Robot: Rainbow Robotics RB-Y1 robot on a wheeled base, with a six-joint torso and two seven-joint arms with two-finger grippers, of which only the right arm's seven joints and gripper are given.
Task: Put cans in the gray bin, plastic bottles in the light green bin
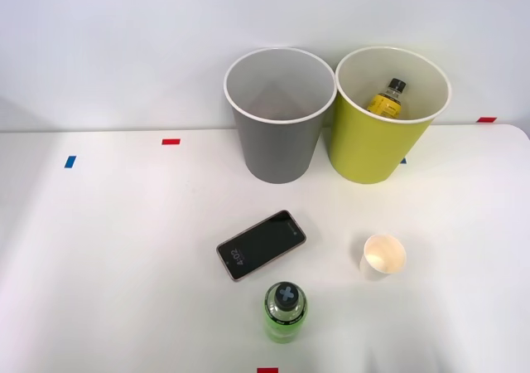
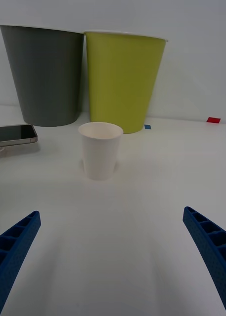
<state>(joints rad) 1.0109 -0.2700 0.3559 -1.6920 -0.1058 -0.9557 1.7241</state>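
**Tool spread wide over the counter, paper cup dead ahead**

So the right tool (image 2: 113, 261) is hanging low over the white counter (image 1: 108, 257) with its blue ribbed fingers (image 2: 14, 249) wide apart and nothing between them. In the wrist view the white paper cup (image 2: 100, 149) stands upright straight ahead, with the two bins behind it.

The gray bin (image 1: 278, 116) and the light green bin (image 1: 387, 114) stand side by side at the back of the counter, rims about touching. The yellow-labelled bottle (image 1: 389, 98) with its black cap is already lying inside the light green one, leaning against the wall. Can't see anything in the gray bin from the front view.

The green bottle (image 1: 285, 310) stands upright near the front edge, dark cap with the pale cross facing up. A phone (image 1: 261, 244) lies flat just behind it, screen lit, left of the cup.
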